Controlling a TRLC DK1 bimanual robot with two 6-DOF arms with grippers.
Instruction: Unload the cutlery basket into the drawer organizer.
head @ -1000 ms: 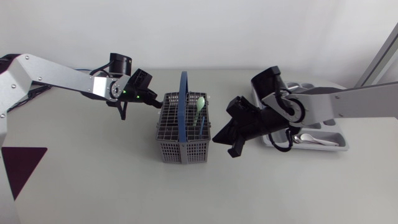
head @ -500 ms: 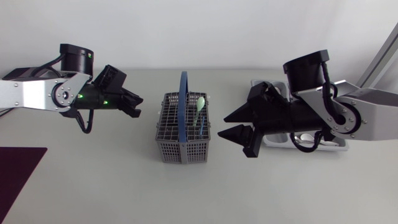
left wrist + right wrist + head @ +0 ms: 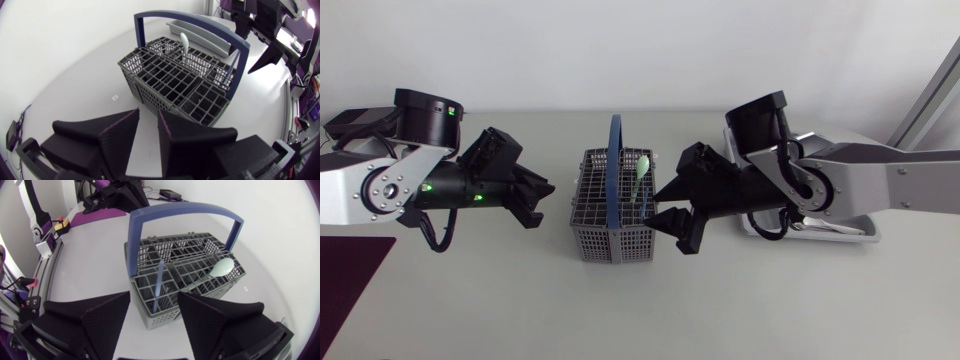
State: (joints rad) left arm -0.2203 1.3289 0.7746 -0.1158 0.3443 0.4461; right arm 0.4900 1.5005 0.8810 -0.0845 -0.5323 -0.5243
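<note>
Likely light and slick, the green spoon (image 3: 641, 170) is best pinched high; the cutlery basket (image 3: 610, 245) is flanked by the left gripper (image 3: 545, 198) at nine and the right gripper (image 3: 660, 207) at three o'clock, both held open and empty.

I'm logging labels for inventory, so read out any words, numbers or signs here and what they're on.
No text can be read.
The cutlery basket, drawer organizer, left gripper and right gripper show no print.
A tiny mark on the table beside the basket is too small to read.
</note>
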